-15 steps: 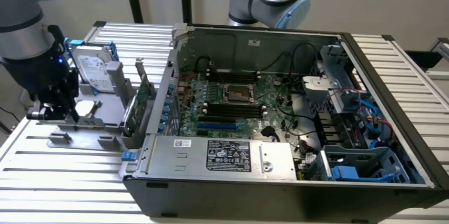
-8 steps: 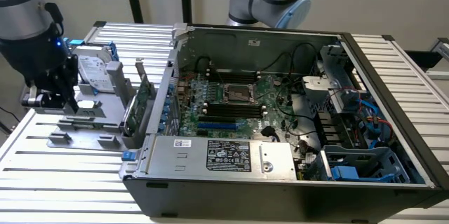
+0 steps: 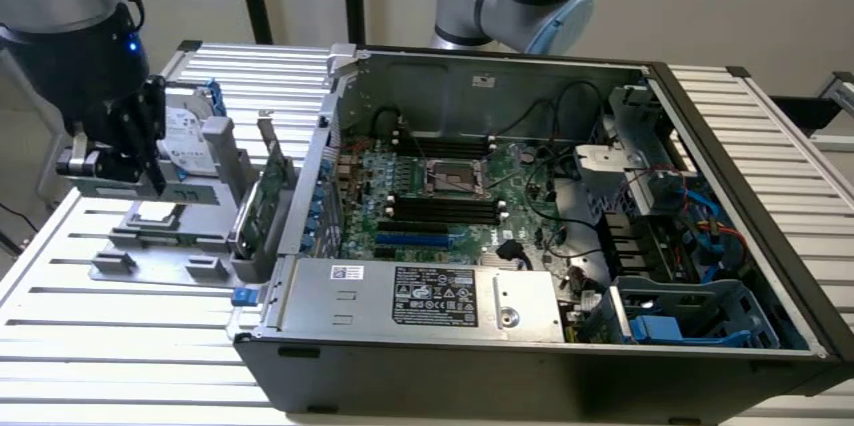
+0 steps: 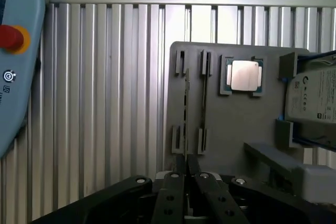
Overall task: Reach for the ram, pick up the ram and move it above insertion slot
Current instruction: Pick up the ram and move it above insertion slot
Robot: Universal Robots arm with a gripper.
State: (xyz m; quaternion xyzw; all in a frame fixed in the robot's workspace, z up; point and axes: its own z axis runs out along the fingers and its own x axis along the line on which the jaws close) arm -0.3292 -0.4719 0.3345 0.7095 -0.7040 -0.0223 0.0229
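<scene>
The arm (image 3: 74, 36) hangs upright over the bench (image 3: 120, 326) at the exterior view's left, its pincer (image 3: 144, 182) pointing down at a grey tray (image 3: 134, 246). The tray holds a processor (image 4: 244, 75), a drive (image 4: 315, 95) and another ram stick, which stands on edge in its slot. The fingers (image 4: 170, 198) are drawn close, pinching one end of the lifted ram's upper edge. An open case (image 3: 534, 366) stands just beside the tray.

The silver and black robot arm (image 3: 67, 26) reaches down over the flat grey plastic tray (image 3: 134, 251); its wrist points down at the tray; the black gripper (image 3: 144, 181) hangs above the tray; its two fingers (image 4: 170, 198) sit close together.
</scene>
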